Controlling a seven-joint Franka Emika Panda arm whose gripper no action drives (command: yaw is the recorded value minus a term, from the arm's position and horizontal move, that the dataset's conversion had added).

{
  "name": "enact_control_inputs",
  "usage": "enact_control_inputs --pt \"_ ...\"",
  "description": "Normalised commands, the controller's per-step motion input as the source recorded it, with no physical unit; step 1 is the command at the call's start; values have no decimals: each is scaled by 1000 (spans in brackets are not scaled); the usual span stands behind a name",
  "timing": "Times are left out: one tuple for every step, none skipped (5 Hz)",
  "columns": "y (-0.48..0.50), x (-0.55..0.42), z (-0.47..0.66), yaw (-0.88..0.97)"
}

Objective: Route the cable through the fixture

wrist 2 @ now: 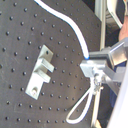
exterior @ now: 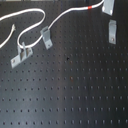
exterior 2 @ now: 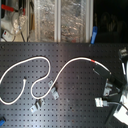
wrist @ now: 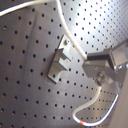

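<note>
Across the black pegboard (exterior: 75,95) the cable (exterior 2: 42,58) lay in loose curves, its red-banded end pinched between the gripper (wrist 2: 91,70) fingers near a metal fixture (wrist 2: 40,70), apparently so it could be fed through.

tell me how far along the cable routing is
Done: the gripper looks shut on the cable, past its red band. In hand: carrying that end over the pegboard. Left: the routing itself; the cable only loops near the clips, and none visibly holds it.
</note>
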Motion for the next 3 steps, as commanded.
enact_control_inputs --pt "63 9 14 0" --pt "20 -81 58 0" --pt "-32 -186 233 0"
